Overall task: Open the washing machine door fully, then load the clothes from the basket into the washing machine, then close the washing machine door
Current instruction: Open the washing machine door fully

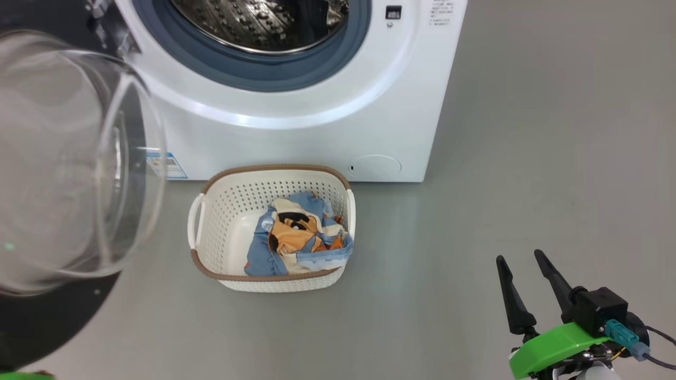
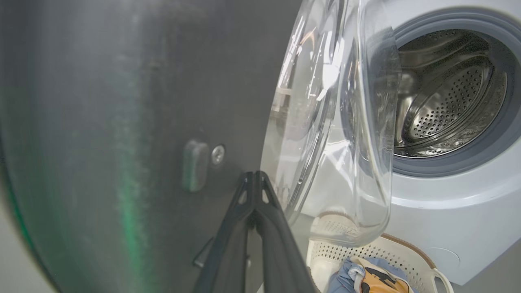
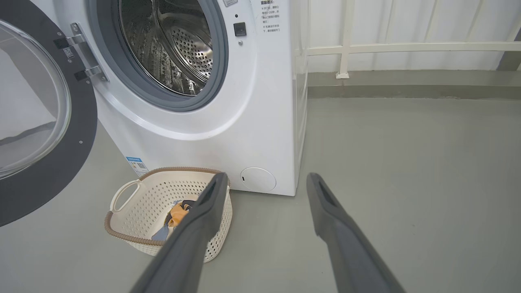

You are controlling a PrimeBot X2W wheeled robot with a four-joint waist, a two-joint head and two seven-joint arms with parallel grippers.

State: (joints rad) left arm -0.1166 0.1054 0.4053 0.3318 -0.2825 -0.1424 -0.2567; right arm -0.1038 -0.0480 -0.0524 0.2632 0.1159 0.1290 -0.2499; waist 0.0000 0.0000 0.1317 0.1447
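**Door swung wide, clothes waiting in the basket**

The washing machine door (image 1: pixel 58 158) stands swung out to the robot's left on its hinge (image 3: pixel 85 61). Its glass bowl (image 2: pixel 338 134) bulges toward the head camera and its black rim (image 1: pixel 47 322) stands well above the floor (image 1: pixel 528 158). This leaves the mouth of the washing machine (image 1: pixel 317 132) unobstructed, with the grey-blue gasket (image 1: pixel 253 74) and the steel drum (image 1: pixel 259 21) fully exposed. The drum holds nothing that can be seen.

The left hand (image 2: pixel 254 176) has its two fingers pressed together with nothing between them. Their joined tips sit at the inner face of the black rim, just beside the base of the glass bowl. The closed fingers probably serve as a single blunt pusher for pressing the door outward. The wrist view does not settle whether the tips actually touch the rim, or whether the door has reached its stop.

The right hand (image 1: pixel 519 257) is spread wide and empty. It is held well above bare floor, well to the right of the basket (image 1: pixel 227 211), ready for a pick and out of the door's way.

The basket sits on the floor directly in front of the machine, below the opening and close to its front panel, which keeps the lift into the drum short. The clothes (image 1: pixel 298 237) lie bunched in the basket's right half, blue fabric wrapped around an orange-and-black print. The opening step looks nearly or fully done, and loading has not begun.
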